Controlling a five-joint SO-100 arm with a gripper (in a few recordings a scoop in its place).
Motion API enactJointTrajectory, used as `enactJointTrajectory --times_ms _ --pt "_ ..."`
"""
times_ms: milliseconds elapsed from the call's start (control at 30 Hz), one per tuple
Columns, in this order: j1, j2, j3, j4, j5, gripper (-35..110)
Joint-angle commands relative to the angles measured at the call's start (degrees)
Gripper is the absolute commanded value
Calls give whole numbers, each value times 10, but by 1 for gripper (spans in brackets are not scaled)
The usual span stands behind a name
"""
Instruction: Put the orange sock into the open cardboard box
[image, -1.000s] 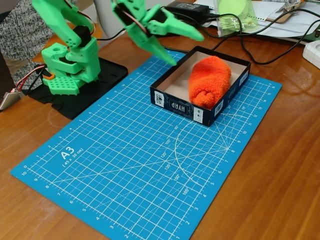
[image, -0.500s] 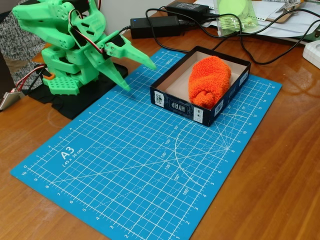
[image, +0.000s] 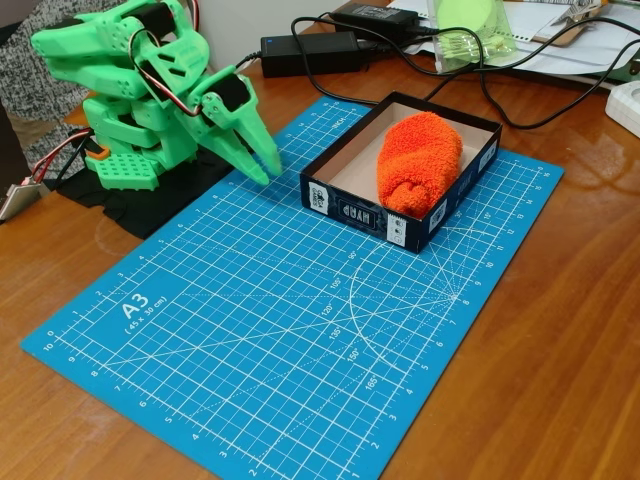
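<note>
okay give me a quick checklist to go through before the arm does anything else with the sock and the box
1. Sock inside the box: ok, it lies against the right-hand wall.
2. Sock fully below the rim: cannot tell, its top bulges about level with the wall.
3. End effector clear of the box: ok, it sits folded back left of it, above the blue mat.
4. End effector empty: ok, its fingers are slightly apart with nothing between them.
5. Box flat on the mat: ok.
6. Cables behind the box out of the way: ok.
</note>
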Motion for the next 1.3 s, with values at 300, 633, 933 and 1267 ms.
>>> enactJointTrajectory --times_ms 300,633,933,1267 --pt "-15 11 9 6 -9 0" --pt "-4 11 23 -45 6 0" --pt "18 11 11 -1 18 0" --pt "14 11 8 14 9 0"
